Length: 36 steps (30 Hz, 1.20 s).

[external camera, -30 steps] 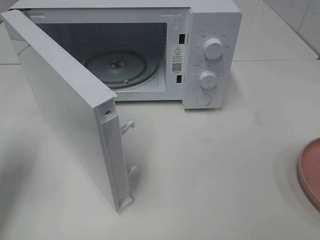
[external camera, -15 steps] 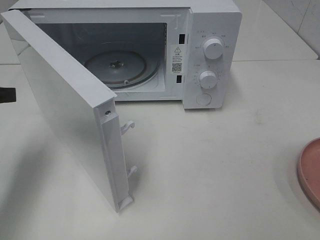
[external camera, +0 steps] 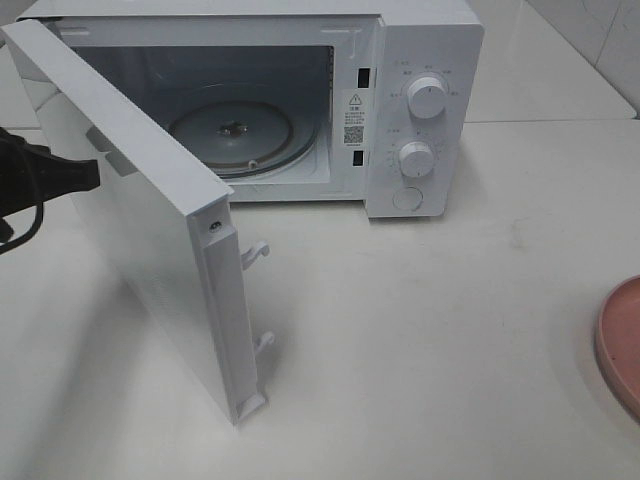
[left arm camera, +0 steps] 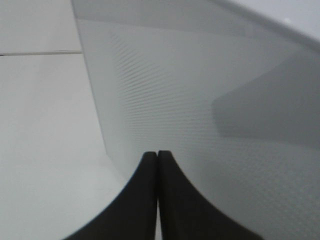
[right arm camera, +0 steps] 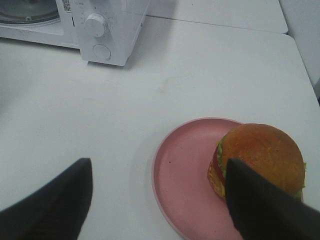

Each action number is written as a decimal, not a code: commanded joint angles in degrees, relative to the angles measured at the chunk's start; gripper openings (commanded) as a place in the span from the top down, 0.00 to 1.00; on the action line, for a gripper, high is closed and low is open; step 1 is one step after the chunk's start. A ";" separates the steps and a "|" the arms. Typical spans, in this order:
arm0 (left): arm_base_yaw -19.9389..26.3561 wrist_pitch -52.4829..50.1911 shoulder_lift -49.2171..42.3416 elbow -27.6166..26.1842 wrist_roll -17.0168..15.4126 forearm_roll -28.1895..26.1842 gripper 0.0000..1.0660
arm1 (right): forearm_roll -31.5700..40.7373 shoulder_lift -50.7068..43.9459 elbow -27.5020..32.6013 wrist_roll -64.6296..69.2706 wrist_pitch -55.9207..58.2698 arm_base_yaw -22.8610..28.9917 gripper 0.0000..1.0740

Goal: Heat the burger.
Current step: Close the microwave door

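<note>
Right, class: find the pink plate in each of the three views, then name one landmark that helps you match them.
Exterior high: pink plate cut off at the right edge, on the table.
Left wrist: not in it.
Right wrist: most of the plate in the lower middle, carrying the burger.
Shared landmark: the microwave, whose lower dial shows in the right wrist view.

The left gripper is being held fully closed, its two black fingers being pressed flat against each other along their whole visible length, tips meeting in a thin seam. In the high exterior view only the dark end of the left arm is being shown at the left edge, with a black cable looping beneath it. The right gripper is being held wide apart (nothing is being gripped between its fingers), and its dark fingers are being kept low, pointing forward and downward.
</note>
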 commanded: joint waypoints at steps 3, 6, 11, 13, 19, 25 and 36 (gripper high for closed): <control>-1.32 -2.98 3.44 0.23 -16.33 15.36 1.00 | -0.06 -1.60 0.06 0.06 -0.29 -0.29 0.32; -1.32 -5.16 5.33 0.23 -24.18 24.58 1.00 | -0.06 -1.60 0.06 0.06 -0.29 -0.29 0.32; -1.32 -11.57 8.48 0.17 -33.75 34.72 1.00 | -0.06 -1.60 0.06 0.06 -0.29 -0.29 0.32; -1.32 -15.01 10.14 0.17 -35.29 36.44 1.00 | -0.06 -1.60 0.06 0.06 -0.29 -0.29 0.32; -2.12 -17.99 15.47 -4.18 -40.16 39.94 1.00 | -0.06 -1.60 0.06 0.06 -0.29 -0.29 0.32; -5.39 -15.18 18.56 -9.34 -38.16 38.67 1.00 | -0.06 -1.60 0.06 0.06 -0.29 -0.29 0.32; -9.97 -15.36 25.95 -17.65 -35.98 33.52 1.00 | -0.06 -1.60 0.06 0.06 -0.29 -0.29 0.32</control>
